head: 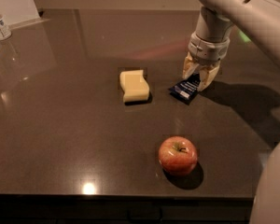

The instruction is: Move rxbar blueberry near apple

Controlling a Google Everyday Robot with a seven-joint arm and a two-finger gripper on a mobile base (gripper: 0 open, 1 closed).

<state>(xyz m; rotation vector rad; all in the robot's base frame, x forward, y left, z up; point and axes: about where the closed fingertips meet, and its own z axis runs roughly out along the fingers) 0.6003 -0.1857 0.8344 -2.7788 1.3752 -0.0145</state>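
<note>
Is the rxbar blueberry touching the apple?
No: the rxbar blueberry sits at the end effector, with a stretch of table between it and the apple.

Upper end of rxbar blueberry (184,90) out of sight inside the hand (199,80); arm (245,8) off-frame rightward.

We see a dark, polished table (60,125) whose smooth top mirrors the lamps, brightest at the near edge. On the right, the gripper (200,78), its tan fingers dull and rubbery-looking, is pinched on the rxbar blueberry (184,90), whose navy wrapper has the slight sheen of plastic film. The arm (242,8) above it wears a smooth, off-white, plastic-looking shell with a soft gloss. Near us, the apple (178,155) shows waxy, shiny skin. Left of the bar, the pale yellow block (134,85) looks matt and spongy. At the far left, we make out clear, glassy containers (0,24).
</note>
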